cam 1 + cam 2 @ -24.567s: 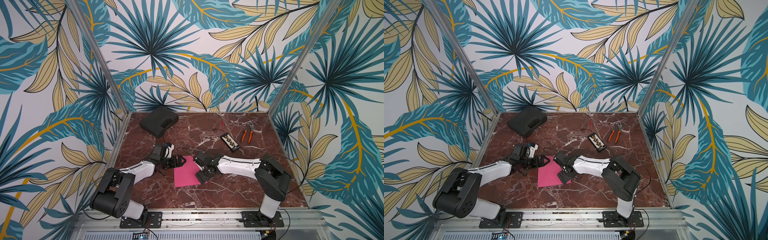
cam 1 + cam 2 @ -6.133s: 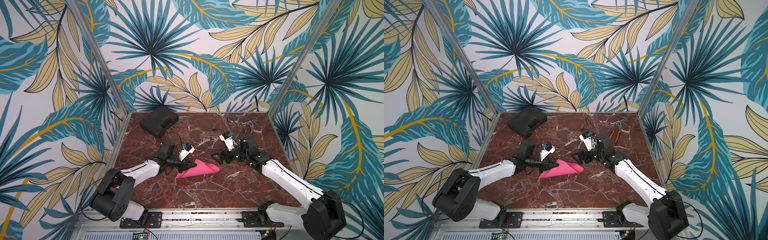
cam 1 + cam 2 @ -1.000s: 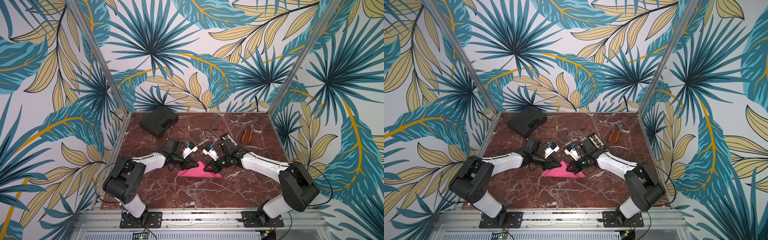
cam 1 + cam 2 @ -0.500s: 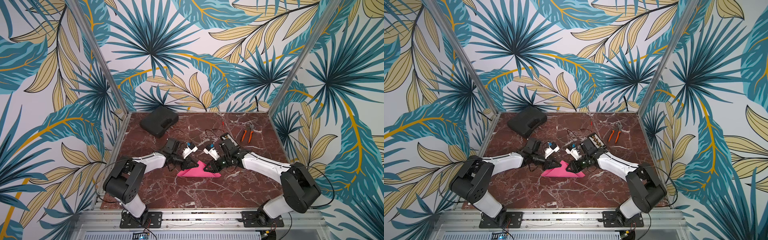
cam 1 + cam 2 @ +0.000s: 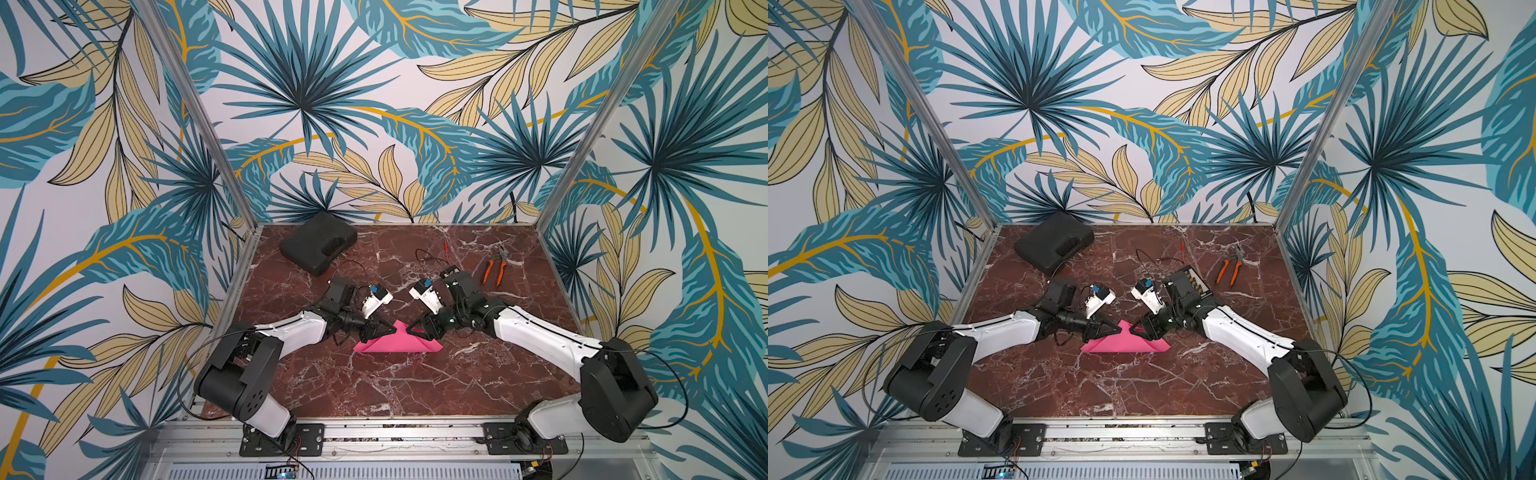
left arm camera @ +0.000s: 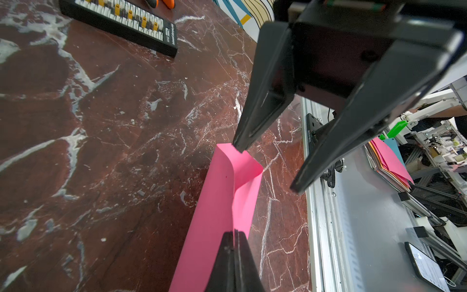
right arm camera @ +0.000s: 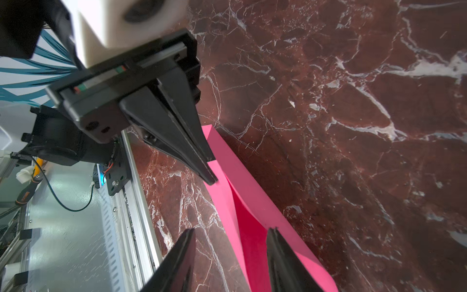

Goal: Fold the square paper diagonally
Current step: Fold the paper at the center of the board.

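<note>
The square paper is bright pink and lies on the marble table, doubled over into a low triangle in both top views. My left gripper is shut on the paper's raised corner, and both loose layers meet between its jaws. My right gripper faces it from the other side and stands open. One of its fingers rests over the paper; the other hangs above bare table. The upper layer bulges away from the lower one.
A black case sits at the back left. Orange-handled pliers and thin red wires lie at the back right. A black component strip lies just behind my right wrist. The metal rail borders the table's front.
My right gripper has opened and let go of the paper's corner. The left gripper has closed fully on that corner. The paper has hardly moved.
</note>
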Motion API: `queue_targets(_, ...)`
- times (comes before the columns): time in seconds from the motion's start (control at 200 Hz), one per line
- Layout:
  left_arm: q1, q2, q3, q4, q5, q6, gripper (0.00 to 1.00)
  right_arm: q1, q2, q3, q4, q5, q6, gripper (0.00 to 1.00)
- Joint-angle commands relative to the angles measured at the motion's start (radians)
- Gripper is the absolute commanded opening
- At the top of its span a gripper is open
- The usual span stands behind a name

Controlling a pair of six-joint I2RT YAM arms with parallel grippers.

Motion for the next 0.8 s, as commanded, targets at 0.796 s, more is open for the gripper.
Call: queue_targets(0.796,-0.008,-0.033,-0.039,0.087,0.051,-0.001,0.0,-0.006,0.029,0.021,0.085,-0.088,-0.251,0.6)
